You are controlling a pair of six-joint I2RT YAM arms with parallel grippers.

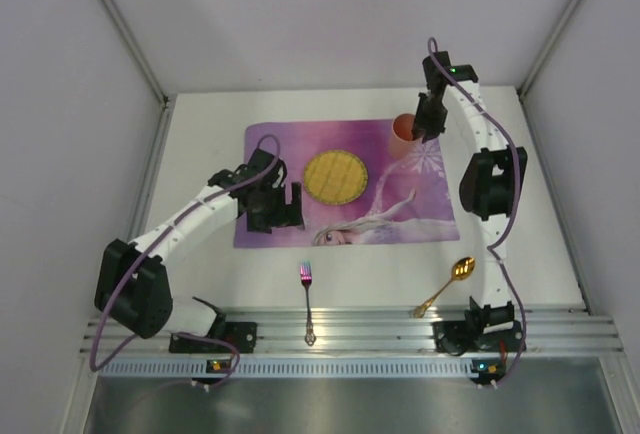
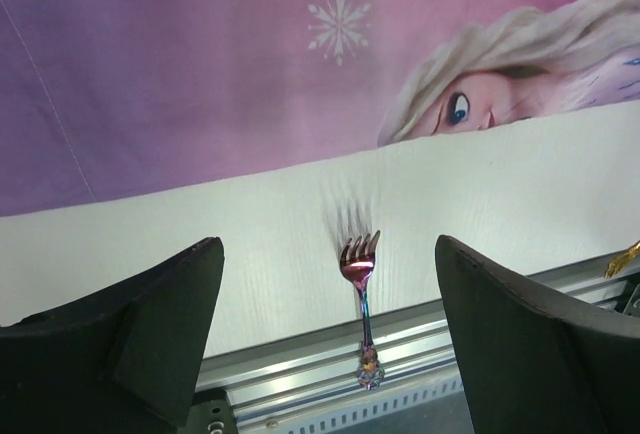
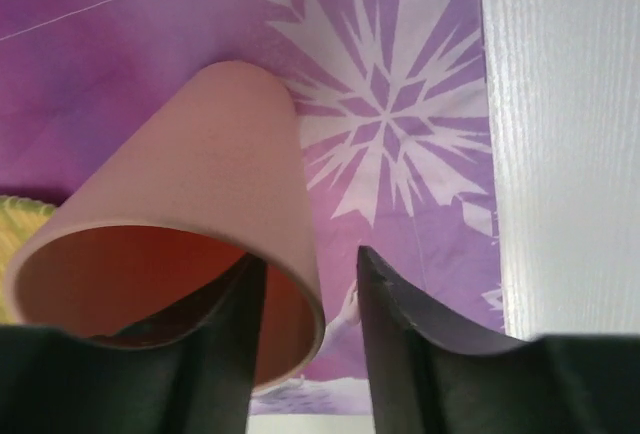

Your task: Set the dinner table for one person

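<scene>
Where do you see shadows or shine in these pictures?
Top external view: soft, even light, the gold spoon glints. Left wrist view: faint streaky shadows by the fork. Right wrist view: the cup is darker inside than outside.

robot lab test cell, not a home. plain white panel walls (image 1: 330, 14) with aluminium corner posts (image 1: 120, 19) are boxing in the dinner table (image 1: 200, 134). the cabled left arm (image 1: 180, 224) and right arm (image 1: 490, 179) are sitting bolted to a ribbed aluminium rail (image 1: 350, 332) along its near edge. a printed placemat (image 1: 290, 144) is lying there as a staged setting.
</scene>
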